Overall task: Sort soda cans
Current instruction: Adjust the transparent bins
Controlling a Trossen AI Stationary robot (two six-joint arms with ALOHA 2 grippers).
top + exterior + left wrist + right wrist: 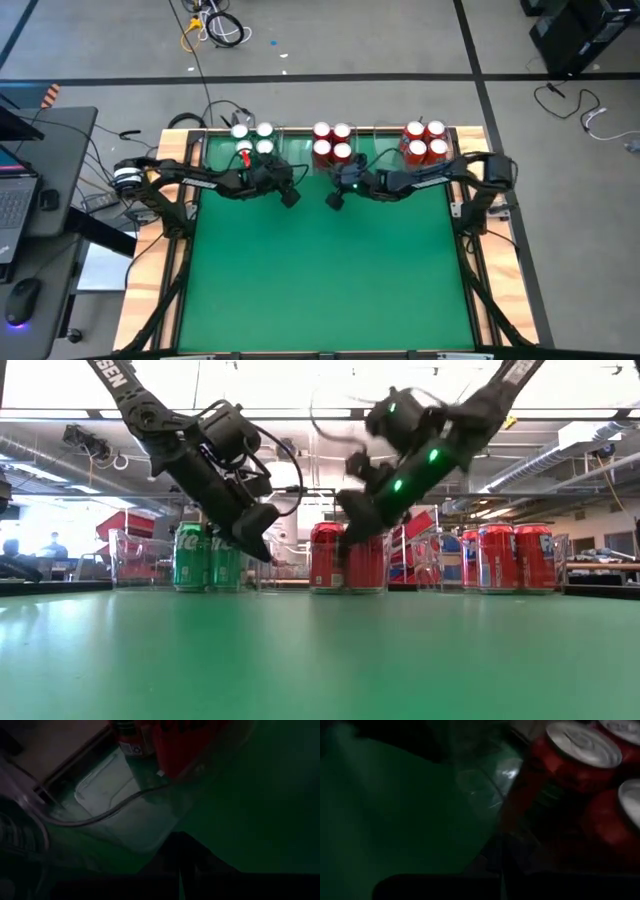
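Four green soda cans (pixel 252 140) stand in a clear tray at the table's far left. Four red cans (pixel 332 143) stand in a tray at the far middle, and four more red cans (pixel 425 140) at the far right. In the low view the green cans (pixel 205 557) and the middle red cans (pixel 345 557) stand upright on their bases. My left gripper (pixel 290 197) hangs shut just in front of the gap between the green and the middle red cans, holding nothing. My right gripper (pixel 335 200) hangs shut in front of the middle red cans (pixel 580 750), also holding nothing.
Clear plastic trays (pixel 115 795) line the far edge of the green mat (pixel 320 270), which lies open toward the near side. A wooden frame (pixel 150 290) borders the table. A desk with a laptop (pixel 15 200) stands to the left, and cables lie on the floor behind.
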